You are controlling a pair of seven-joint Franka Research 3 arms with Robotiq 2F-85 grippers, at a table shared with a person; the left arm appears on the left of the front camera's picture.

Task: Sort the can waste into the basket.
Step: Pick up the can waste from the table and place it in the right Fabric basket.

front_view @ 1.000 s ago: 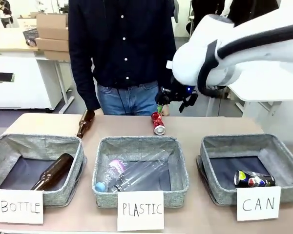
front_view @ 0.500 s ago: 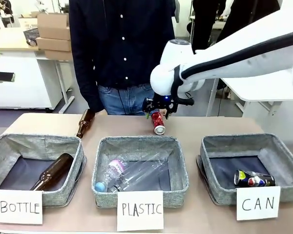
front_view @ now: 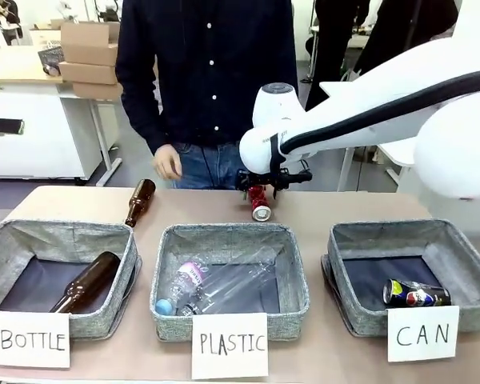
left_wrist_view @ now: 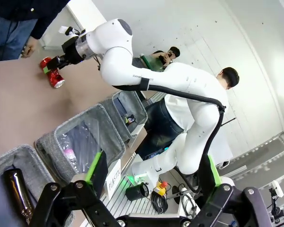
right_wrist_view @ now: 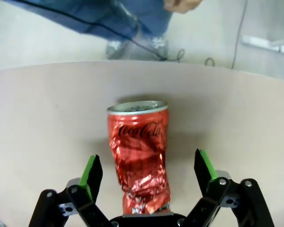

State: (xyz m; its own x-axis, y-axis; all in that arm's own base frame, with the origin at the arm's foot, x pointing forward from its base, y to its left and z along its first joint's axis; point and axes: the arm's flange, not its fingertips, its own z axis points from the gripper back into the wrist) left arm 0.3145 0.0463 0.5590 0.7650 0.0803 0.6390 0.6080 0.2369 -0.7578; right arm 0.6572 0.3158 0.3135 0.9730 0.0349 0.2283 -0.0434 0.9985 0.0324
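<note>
The crushed red metal can with silver ends lies on the tan table just behind the grey woven middle bin carded "PLASTIC", between the right gripper's wide-spread fingers, untouched. The grey "CAN" basket, right of that bin, holds a dark blue can. The left gripper is spread wide, holding nothing.

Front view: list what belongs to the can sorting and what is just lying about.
Job: red can, right gripper open around it, blue can, CAN basket.
Lying about: brown bottles, plastic bottles, BOTTLE bin, PLASTIC bin.
</note>
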